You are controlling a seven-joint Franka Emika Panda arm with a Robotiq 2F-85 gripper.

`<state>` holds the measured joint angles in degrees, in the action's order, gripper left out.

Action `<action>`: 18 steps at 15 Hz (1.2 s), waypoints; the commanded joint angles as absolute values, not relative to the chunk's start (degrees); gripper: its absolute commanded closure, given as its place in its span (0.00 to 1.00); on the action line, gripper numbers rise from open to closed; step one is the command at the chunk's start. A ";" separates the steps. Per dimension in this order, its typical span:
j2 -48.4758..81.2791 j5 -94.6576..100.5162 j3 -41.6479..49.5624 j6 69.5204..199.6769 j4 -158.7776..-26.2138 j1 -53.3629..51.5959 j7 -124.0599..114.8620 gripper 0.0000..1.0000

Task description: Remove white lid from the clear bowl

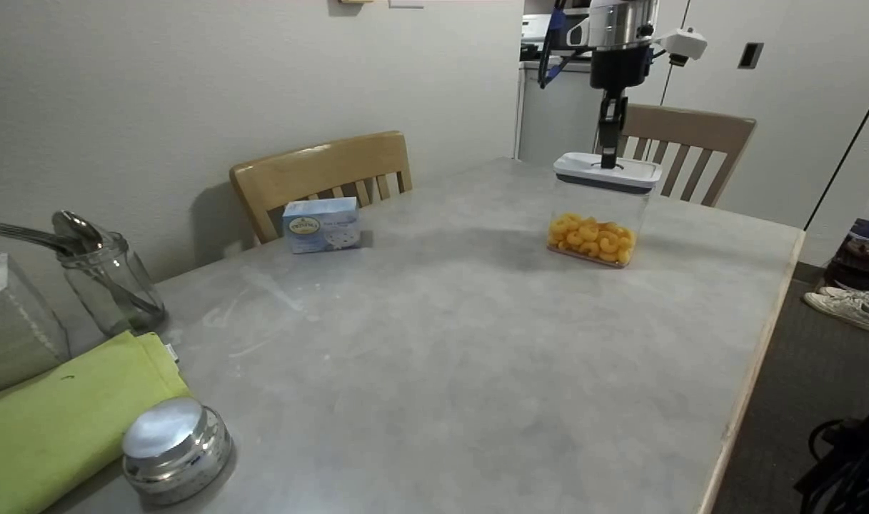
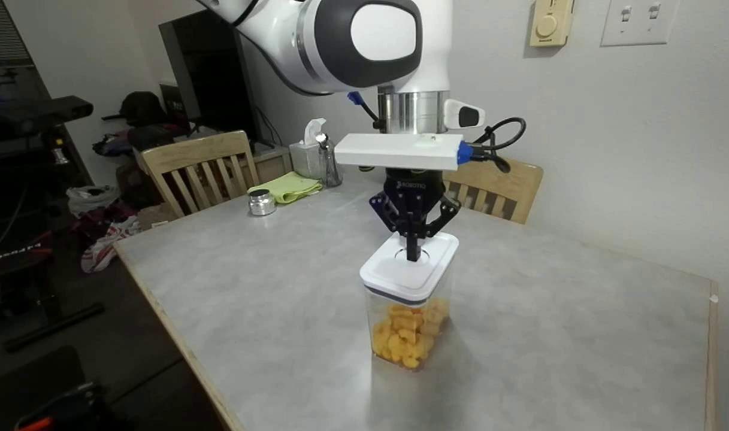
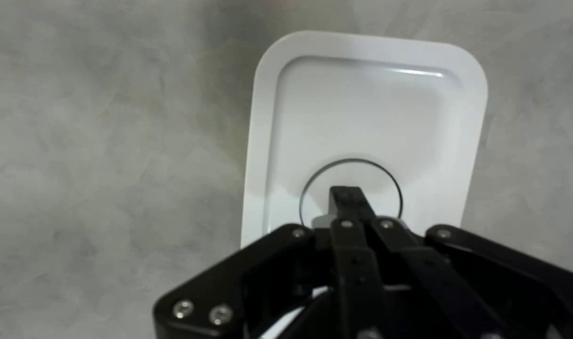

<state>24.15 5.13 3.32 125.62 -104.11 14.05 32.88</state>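
The white lid [image 1: 641, 173] sits on top of the clear bowl [image 1: 600, 208], a see-through box-shaped container with yellow-orange pieces in its lower part. Both also show in an exterior view, the lid [image 2: 397, 277] above the bowl [image 2: 400, 335]. My gripper [image 2: 413, 258] points straight down at the round ring in the middle of the lid, its tips at the lid's surface. In the wrist view, the gripper's fingertips [image 3: 348, 195] are together inside the ring on the lid [image 3: 361, 117], with nothing seen between them. The ring's near part is hidden by the fingers.
A blue-and-white tea box [image 1: 322, 225] stands near the wall. A glass jug with utensils [image 1: 123, 289], a yellow-green cloth [image 1: 70, 421], a shiny metal jar [image 1: 173, 450] and a tissue box [image 1: 13, 328] stand at the table's other end. Chairs [image 2: 199, 170] stand around the table.
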 commanded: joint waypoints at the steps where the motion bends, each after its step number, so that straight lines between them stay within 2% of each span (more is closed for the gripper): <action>1: 23.68 4.79 2.96 126.83 -104.02 13.82 33.48 1.00; 10: 20.41 3.82 2.80 127.03 -105.10 13.37 33.65 0.99; 11: 20.28 3.62 2.70 127.33 -105.41 13.53 34.19 0.73; 13: 19.99 3.45 2.69 127.76 -106.14 13.76 34.96 0.69; 18: 20.25 3.09 2.85 128.32 -106.95 14.31 35.52 0.34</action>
